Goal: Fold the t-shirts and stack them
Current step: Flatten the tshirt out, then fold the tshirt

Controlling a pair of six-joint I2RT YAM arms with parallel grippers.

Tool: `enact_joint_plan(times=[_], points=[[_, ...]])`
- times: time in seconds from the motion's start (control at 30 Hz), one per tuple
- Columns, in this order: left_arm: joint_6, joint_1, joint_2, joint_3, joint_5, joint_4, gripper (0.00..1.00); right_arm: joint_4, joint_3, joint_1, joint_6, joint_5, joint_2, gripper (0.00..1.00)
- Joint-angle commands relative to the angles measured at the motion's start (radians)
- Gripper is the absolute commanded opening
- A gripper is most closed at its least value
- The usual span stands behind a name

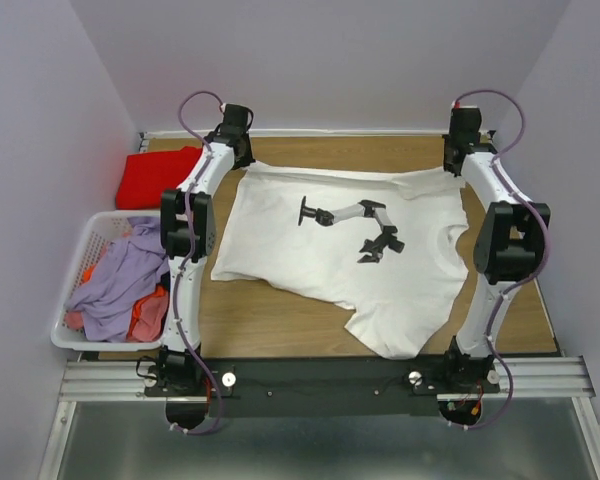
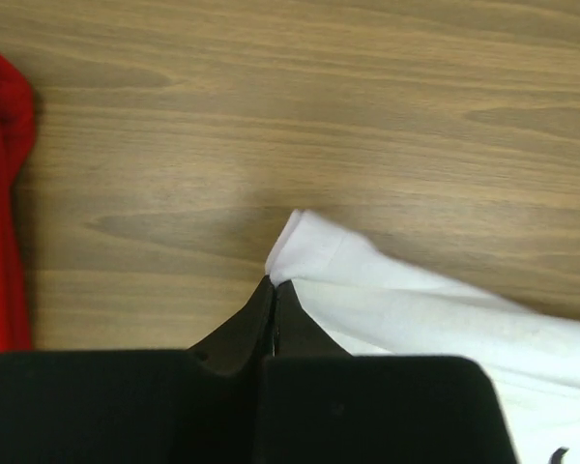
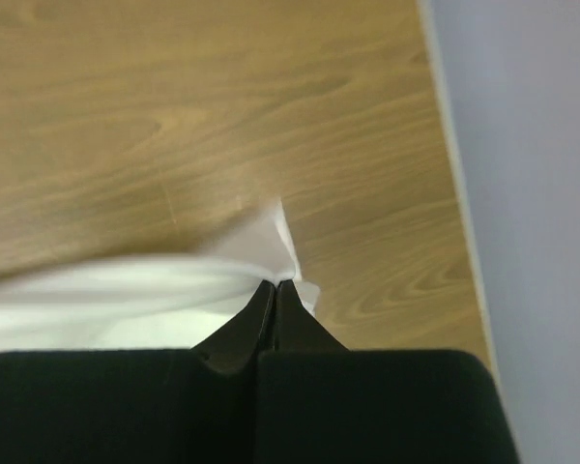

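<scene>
Tabletop, top view: wooden table (image 1: 280, 335) carries the white t-shirt (image 1: 310, 265), spread print-up; red t-shirt (image 1: 155, 178) folded far-left, just beyond the laundry basket (image 1: 65, 322).
Left wrist: left gripper (image 2: 274, 282) pinched tight on 1 far shirt corner!
Right wrist: right gripper (image 3: 275, 283) clamped on the other far corner, near the table's right edge.

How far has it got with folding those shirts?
Done: the bright red cloth t-shirt lies compact at the far left corner, seemingly folded. In hand: the white cloth t-shirt lies spread, unfolded, both arms' jaws shut on its far corners. Left: folding it, stacking it, perhaps more from the white slatted plastic basket.
</scene>
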Motion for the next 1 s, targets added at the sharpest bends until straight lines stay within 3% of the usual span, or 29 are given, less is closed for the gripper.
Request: enact_joint_plan(times=[0.0,0.37,0.67,0.97], points=[[-0.003,0.047,0.014,0.064,0.068,0.033,0.0,0.034,0.064,-0.022,0.084,-0.107,0.101,0.0],[-0.013,0.081,0.043,0.034,0.235,0.087,0.0,0.015,0.063,-0.072,0.223,-0.324,0.097,0.0],[-0.003,0.081,-0.081,-0.026,0.212,0.093,0.0,-0.022,0.049,-0.126,0.297,-0.445,0.029,0.0],[-0.013,0.081,-0.216,-0.181,0.175,0.092,0.0,-0.082,-0.002,-0.135,0.383,-0.531,-0.053,0.0]])
